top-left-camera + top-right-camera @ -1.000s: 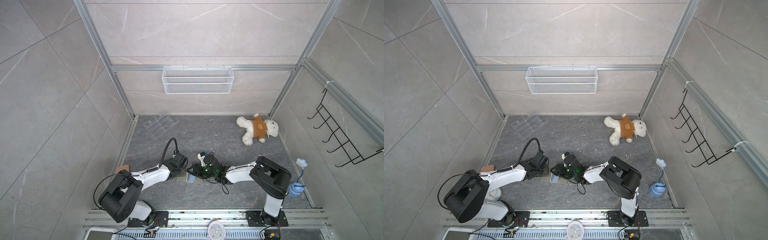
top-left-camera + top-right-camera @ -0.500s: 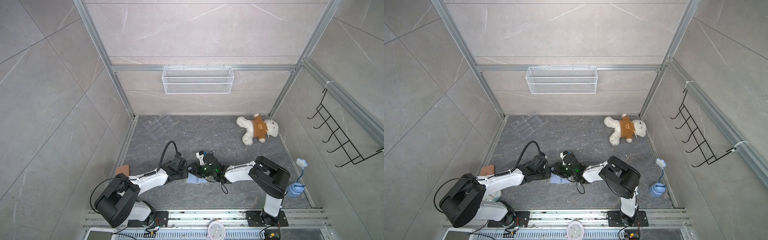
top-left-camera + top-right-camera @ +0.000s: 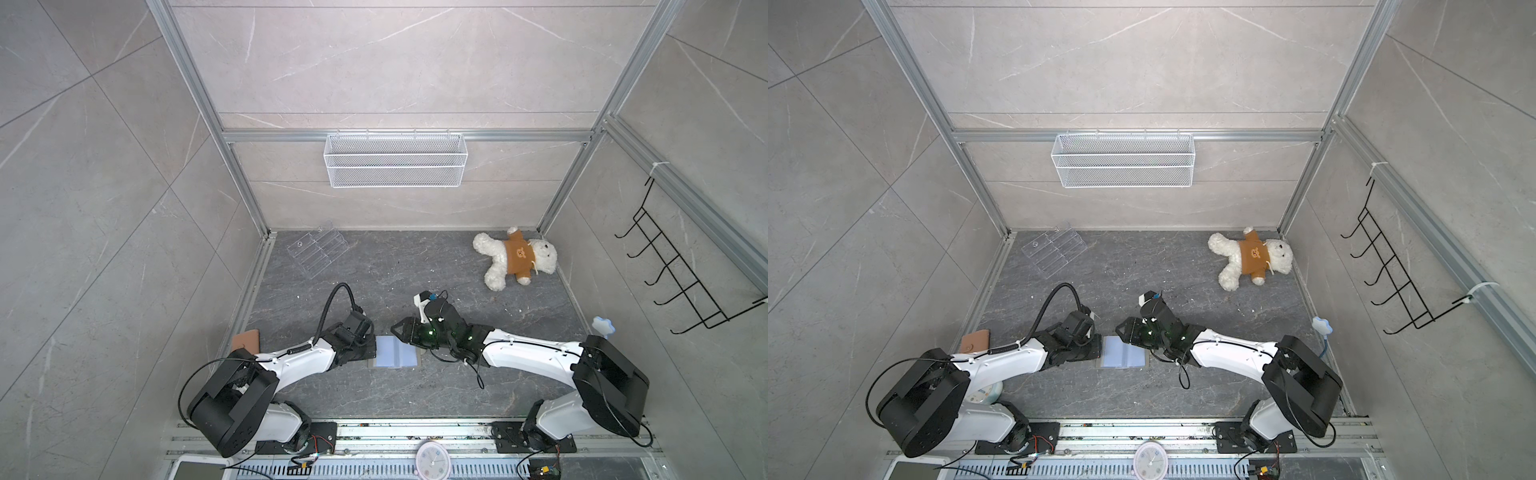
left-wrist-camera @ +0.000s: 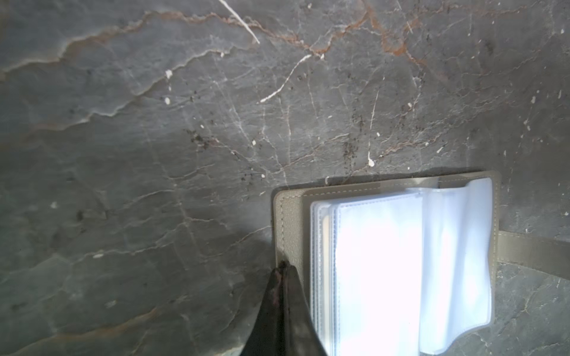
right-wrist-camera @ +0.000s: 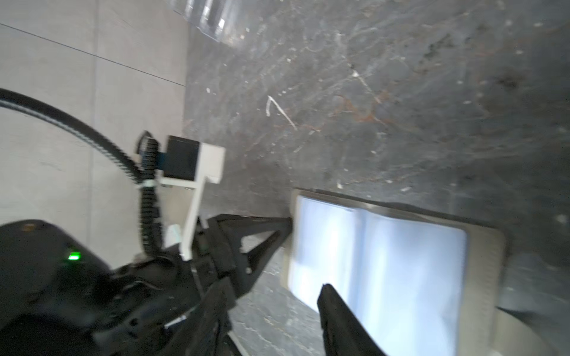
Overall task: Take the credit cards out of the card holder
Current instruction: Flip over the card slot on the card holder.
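The card holder [image 3: 395,351] [image 3: 1123,352] lies open flat on the dark floor between the two arms, grey cover down and pale blue-white sleeves [image 4: 379,262] up. No credit cards show; the sleeves glare white. My left gripper [image 4: 282,265] [image 3: 371,348] is shut, its tip resting on the cover's left edge [image 4: 288,222]. My right gripper [image 5: 273,288] [image 3: 401,328] hangs open over the holder's back middle part, one finger [image 5: 331,305] above the sleeves, with nothing between its fingers. The left gripper's tip [image 5: 287,220] also shows in the right wrist view.
A clear acrylic tiered stand [image 3: 318,253] sits at the back left and a teddy bear [image 3: 515,259] at the back right. A tan-brown wallet [image 3: 246,340] lies by the left wall. A wire basket [image 3: 395,160] and a hook rack [image 3: 685,282] hang on the walls.
The two grippers have drawn apart over the holder. Its pale blue inside, mostly covered a second ago, now lies exposed. The left gripper has settled at its left edge.
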Robot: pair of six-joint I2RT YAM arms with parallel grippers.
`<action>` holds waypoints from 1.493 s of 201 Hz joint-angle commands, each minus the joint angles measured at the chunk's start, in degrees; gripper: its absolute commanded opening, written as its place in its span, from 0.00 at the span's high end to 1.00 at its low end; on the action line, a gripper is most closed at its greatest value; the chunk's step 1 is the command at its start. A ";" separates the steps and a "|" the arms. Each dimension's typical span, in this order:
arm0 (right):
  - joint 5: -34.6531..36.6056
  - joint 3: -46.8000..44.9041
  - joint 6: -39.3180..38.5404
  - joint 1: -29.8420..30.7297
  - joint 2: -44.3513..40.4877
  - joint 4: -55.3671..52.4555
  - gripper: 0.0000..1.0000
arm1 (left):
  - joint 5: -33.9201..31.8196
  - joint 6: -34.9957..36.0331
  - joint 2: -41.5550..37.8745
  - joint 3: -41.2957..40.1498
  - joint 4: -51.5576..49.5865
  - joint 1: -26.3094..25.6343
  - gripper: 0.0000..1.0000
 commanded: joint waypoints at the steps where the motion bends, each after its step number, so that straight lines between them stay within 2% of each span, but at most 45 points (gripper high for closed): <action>1: 3.21 -1.85 -3.31 -0.12 1.47 -8.58 0.52 | 3.37 -0.18 0.24 -1.14 -4.05 -0.30 1.00; 52: 5.81 -1.71 -4.54 -0.16 4.51 -11.80 0.60 | 3.63 -0.43 -0.12 -1.95 -3.38 -0.32 1.00; 128: 5.65 -1.69 -3.93 -0.03 11.15 -8.59 0.62 | 4.20 -0.76 -0.12 -2.69 -2.43 -0.29 1.00; 152: 3.15 -3.52 -2.64 0.15 11.90 -3.09 0.63 | 4.80 -1.12 -0.17 -3.47 -1.43 -0.32 1.00; 196: -2.31 -6.17 -0.19 0.15 12.08 11.68 0.76 | 4.92 -1.31 0.06 -3.77 -1.06 -0.41 1.00; 262: -5.98 -3.55 -1.19 0.66 9.16 13.96 0.80 | 4.50 -1.39 -1.43 -3.91 -2.09 -0.45 1.00; 300: -8.44 0.11 -1.39 1.72 13.96 13.71 0.80 | 4.42 -1.70 -2.27 -4.09 -2.09 -0.43 1.00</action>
